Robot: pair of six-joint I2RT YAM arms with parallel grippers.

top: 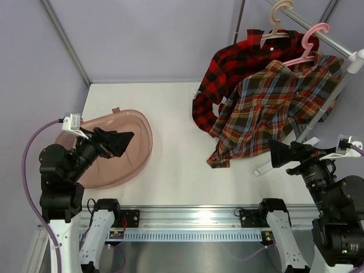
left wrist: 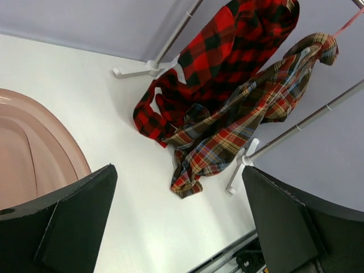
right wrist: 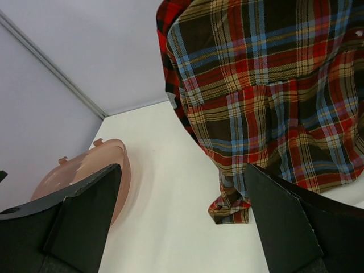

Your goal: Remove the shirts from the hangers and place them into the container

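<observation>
The red-and-black shirt (top: 224, 65) hangs on the beige hanger (top: 277, 34), the multicolour plaid shirt (top: 273, 108) on the pink hanger (top: 311, 52), far right. The container (top: 136, 128) sits on the table (top: 170, 114) at left. The left gripper (top: 124, 141) and right gripper (top: 280, 152) both stand wide open, empty.

The red-and-black check shirt (top: 227, 68) is shown hung on the beige hanger (top: 277, 20) at far right. The brown, orange and blue plaid shirt (top: 273, 108) is hung on the pink hanger (top: 310, 45), overlapping it in front. The translucent pinkish-brown container (top: 135, 141) is set upright at left, well apart from both.
</observation>
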